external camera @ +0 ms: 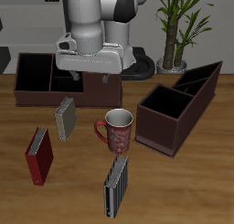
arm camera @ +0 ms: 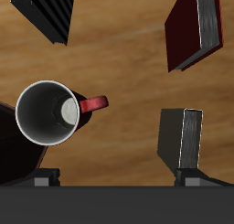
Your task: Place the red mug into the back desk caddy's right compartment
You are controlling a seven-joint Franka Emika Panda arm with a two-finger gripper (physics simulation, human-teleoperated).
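Note:
The red mug (external camera: 117, 130) stands upright on the table, handle toward the grey book; in the wrist view the mug (arm camera: 46, 113) shows its pale inside and red handle. My gripper (external camera: 92, 81) hangs open and empty, above and behind the mug, in front of the back desk caddy (external camera: 55, 81). Only the fingertips (arm camera: 187, 177) show in the wrist view. The caddy is long, low and maroon. Its left compartment (external camera: 32, 72), the big end section, lies open at the end away from the gripper. My hand hides part of the caddy's other end.
A second dark brown caddy (external camera: 178, 104) with a slanted raised end stands close beside the mug. A grey book (external camera: 65, 118), a red book (external camera: 38, 156) and a dark striped book (external camera: 114, 184) lie around the mug. A potted plant (external camera: 178, 26) stands at the back.

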